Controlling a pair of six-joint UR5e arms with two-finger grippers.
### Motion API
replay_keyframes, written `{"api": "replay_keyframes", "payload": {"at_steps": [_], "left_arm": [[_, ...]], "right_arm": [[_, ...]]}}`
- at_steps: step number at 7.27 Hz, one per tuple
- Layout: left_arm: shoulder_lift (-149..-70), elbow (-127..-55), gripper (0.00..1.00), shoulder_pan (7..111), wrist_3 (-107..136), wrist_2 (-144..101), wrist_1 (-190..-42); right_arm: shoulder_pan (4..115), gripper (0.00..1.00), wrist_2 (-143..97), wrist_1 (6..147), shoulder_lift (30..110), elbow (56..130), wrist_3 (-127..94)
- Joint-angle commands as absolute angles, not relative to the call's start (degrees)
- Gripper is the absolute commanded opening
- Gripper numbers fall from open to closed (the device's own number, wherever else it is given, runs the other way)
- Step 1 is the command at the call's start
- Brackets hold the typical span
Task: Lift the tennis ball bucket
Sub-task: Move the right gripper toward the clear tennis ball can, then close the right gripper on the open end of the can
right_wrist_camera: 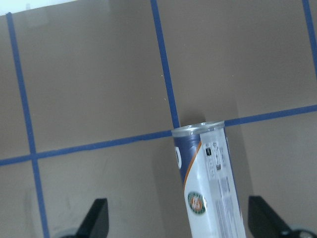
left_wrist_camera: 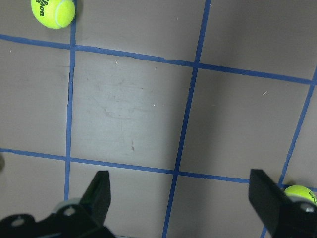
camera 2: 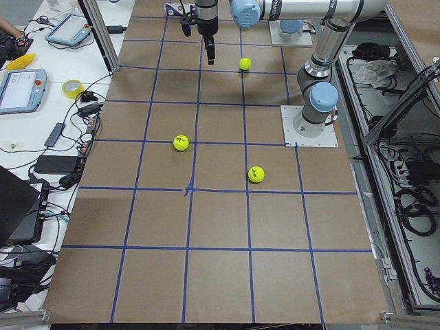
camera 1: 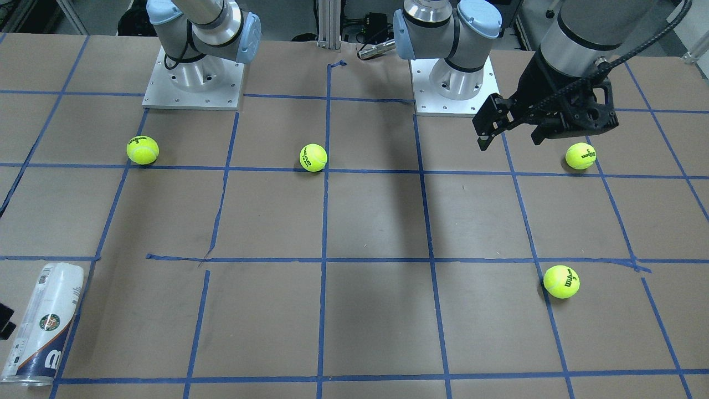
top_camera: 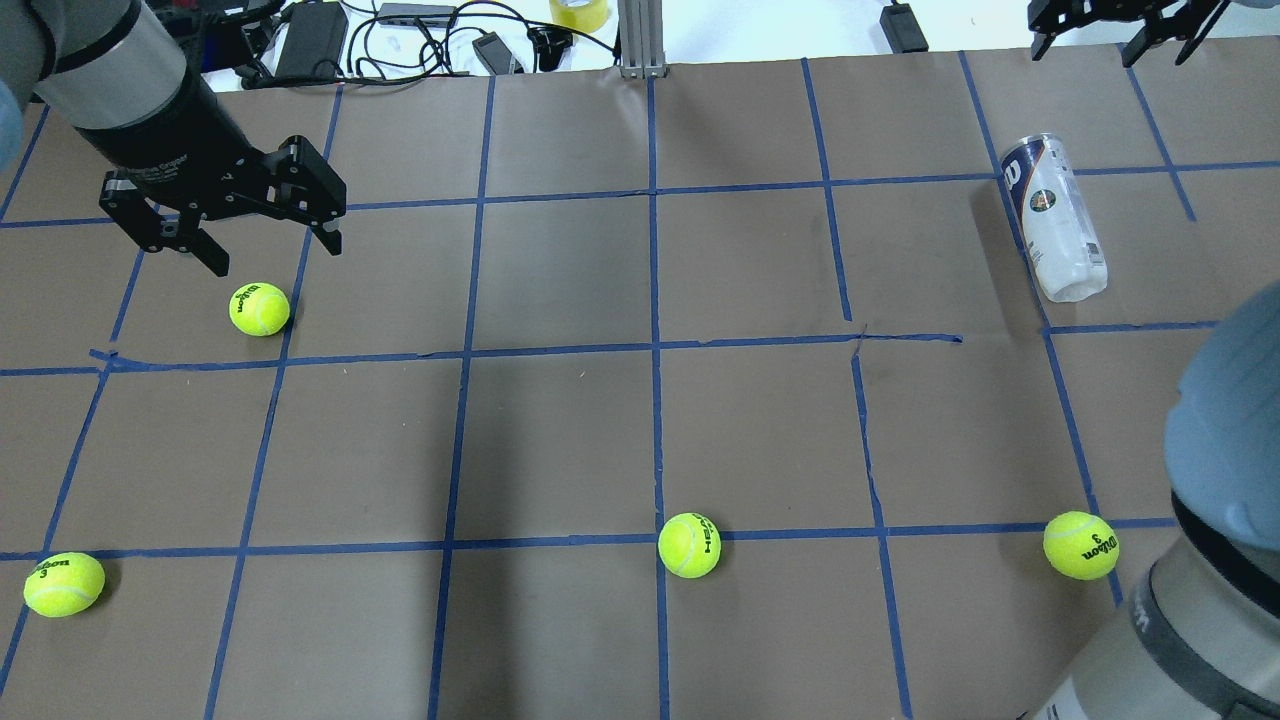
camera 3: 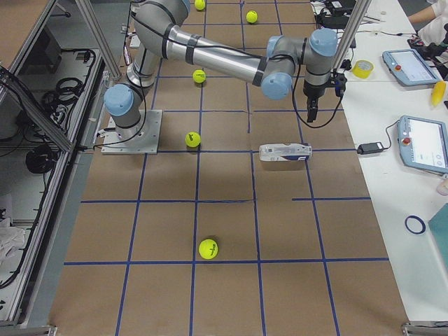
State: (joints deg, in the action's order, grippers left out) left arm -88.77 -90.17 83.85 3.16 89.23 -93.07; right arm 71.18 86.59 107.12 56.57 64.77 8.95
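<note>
Brown-papered table (top_camera: 560, 440), blue tape grid. The right gripper (top_camera: 1110, 35) has its jaws wide and empty, raised over the far right edge just beyond the navy end of the tennis ball bucket (top_camera: 1055, 215). The bucket lies on its side. The left gripper (top_camera: 275, 255) is wide and empty, above the table's left. Five tennis balls (top_camera: 259, 309), all well apart from the bucket.

5 yellow-green tennis balls lie well apart on the brown worktop (top_camera: 560, 440): left ball (top_camera: 63, 584), middle ball (top_camera: 689, 545) and right ball (top_camera: 1080, 545) in 1 near row, a farther ball (top_camera: 259, 309), and another ball further right. Blue tape lines (top_camera: 653, 300) divide the surface into squares. Past its far edge, a yellow tape roll (top_camera: 578, 12) sits near a black power adapter (top_camera: 312, 38) and cables (top_camera: 420, 40).
</note>
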Motion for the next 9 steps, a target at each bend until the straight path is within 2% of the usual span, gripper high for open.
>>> {"api": "replay_keyframes", "payload": {"at_steps": [1, 9], "left_arm": [[-88.7, -90.5, 1.0, 83.8, 3.2, 89.5, -93.1], [-88.7, -91.0, 1.0, 83.8, 4.0, 89.6, -93.2]], "right_arm": [[70.3, 0.99, 90.1, 113.4, 48.5, 62.7, 13.5], [70.4, 0.99, 89.0, 118.5, 39.6, 63.5, 18.0]]}}
